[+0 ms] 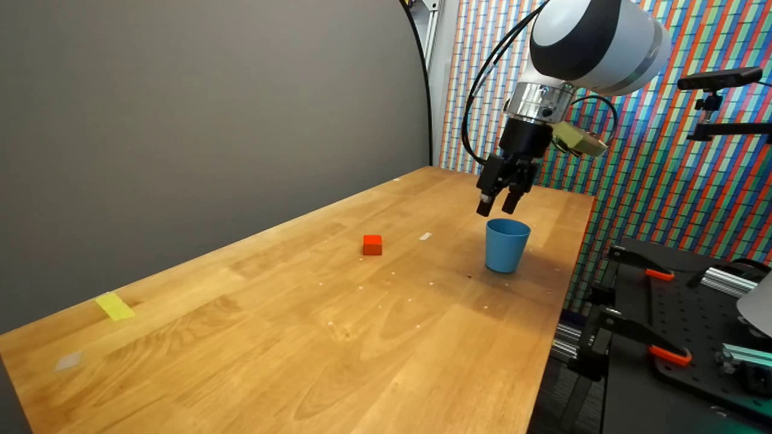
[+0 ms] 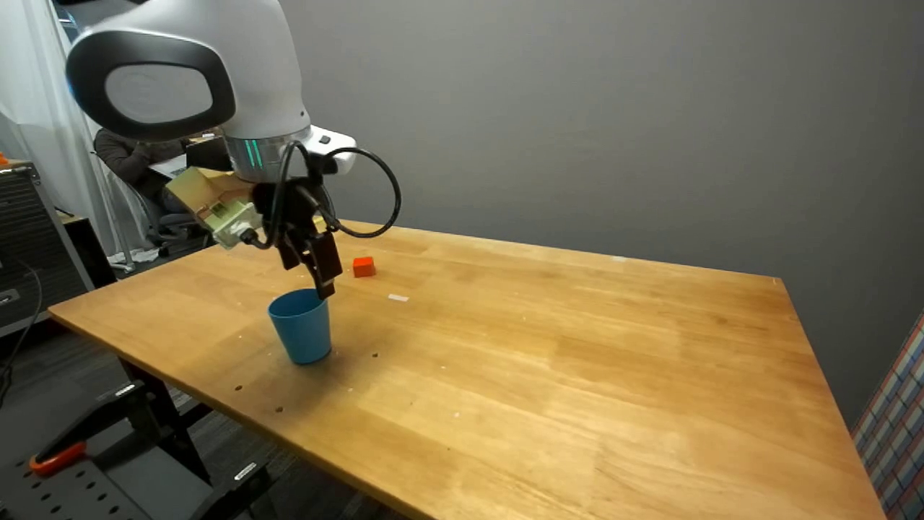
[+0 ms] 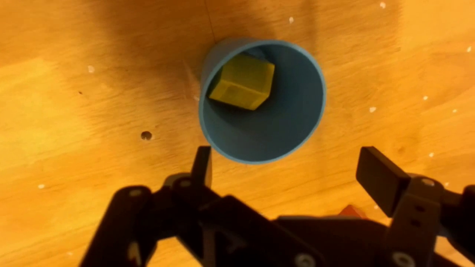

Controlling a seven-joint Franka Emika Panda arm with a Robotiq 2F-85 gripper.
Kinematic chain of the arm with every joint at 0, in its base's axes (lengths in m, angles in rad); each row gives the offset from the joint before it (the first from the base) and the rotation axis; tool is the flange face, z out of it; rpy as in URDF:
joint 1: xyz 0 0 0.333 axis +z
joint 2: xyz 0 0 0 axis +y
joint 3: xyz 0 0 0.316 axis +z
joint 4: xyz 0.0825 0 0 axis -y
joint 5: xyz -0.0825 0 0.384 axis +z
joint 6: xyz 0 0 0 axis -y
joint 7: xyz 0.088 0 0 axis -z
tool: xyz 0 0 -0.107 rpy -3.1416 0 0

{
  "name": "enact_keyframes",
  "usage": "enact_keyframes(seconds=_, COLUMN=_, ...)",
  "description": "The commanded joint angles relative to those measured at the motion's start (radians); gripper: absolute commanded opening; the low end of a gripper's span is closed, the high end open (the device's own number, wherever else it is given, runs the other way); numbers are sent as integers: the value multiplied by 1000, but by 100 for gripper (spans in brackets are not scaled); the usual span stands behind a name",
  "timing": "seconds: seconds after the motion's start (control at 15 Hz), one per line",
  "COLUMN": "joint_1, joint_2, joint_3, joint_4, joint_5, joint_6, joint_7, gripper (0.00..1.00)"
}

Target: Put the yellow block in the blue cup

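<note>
The yellow block [image 3: 243, 81] lies tilted inside the blue cup [image 3: 300, 115], against the wall at the upper left in the wrist view. In both exterior views the block is hidden by the cup's wall. The cup stands upright on the table in both exterior views [image 1: 505, 250] [image 2: 303, 332]. My gripper [image 3: 285, 159] is open with nothing between its fingers. It hangs just above the cup's rim in both exterior views [image 1: 497, 208] [image 2: 312, 280].
A small red block [image 1: 372, 245] sits on the wooden table [image 1: 289, 337], also seen in an exterior view [image 2: 364, 266] and partly behind the gripper in the wrist view [image 3: 351, 212]. A flat yellow tape piece [image 1: 115, 306] is near the far edge. A grey wall [image 2: 613, 130] stands behind.
</note>
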Motion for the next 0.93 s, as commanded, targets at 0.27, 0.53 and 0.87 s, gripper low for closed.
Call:
enact_keyframes(seconds=0.27, joint_1=34, joint_2=-190, joint_3=17, joint_4=-16, joint_5=-264, joint_6=-315, joint_7=15, gripper=100)
enact_keyframes(seconds=0.53, joint_1=53, joint_2=-298, joint_3=-8, joint_4=27, joint_5=-310, joint_6=-557, joint_7=-2, gripper=100)
enact_keyframes(seconds=0.87, joint_1=57, joint_2=-325, joint_3=-26, joint_4=51, joint_5=-300, joint_6=-656, joint_7=4, gripper=100)
